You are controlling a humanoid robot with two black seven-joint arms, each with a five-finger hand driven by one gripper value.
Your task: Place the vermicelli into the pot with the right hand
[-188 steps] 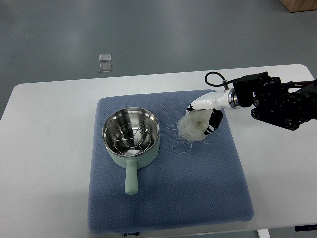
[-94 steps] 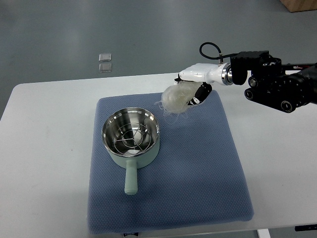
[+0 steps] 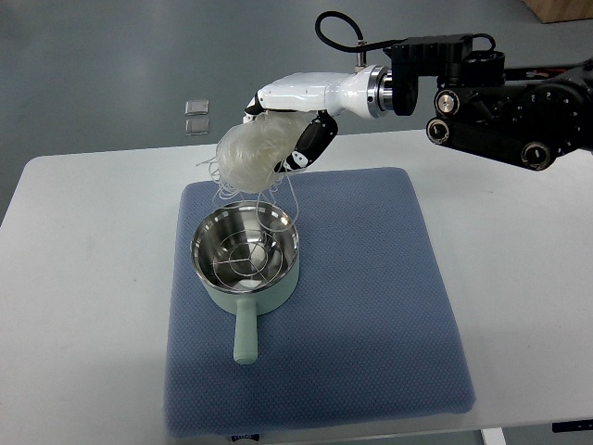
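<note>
**Vermicelli held above the pot**

Vermicelli [image 3: 248,154] is hanging in a pale bundle from my right hand [image 3: 295,119], whose fingers are gripping it. Loose strands are trailing down toward the rim of the green pot [image 3: 246,255], which is sitting on the blue mat [image 3: 371,306] covering the white table [image 3: 83,278].

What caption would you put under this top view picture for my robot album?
The right hand holds a vermicelli nest in the air by the far rim of the green pot.
</note>
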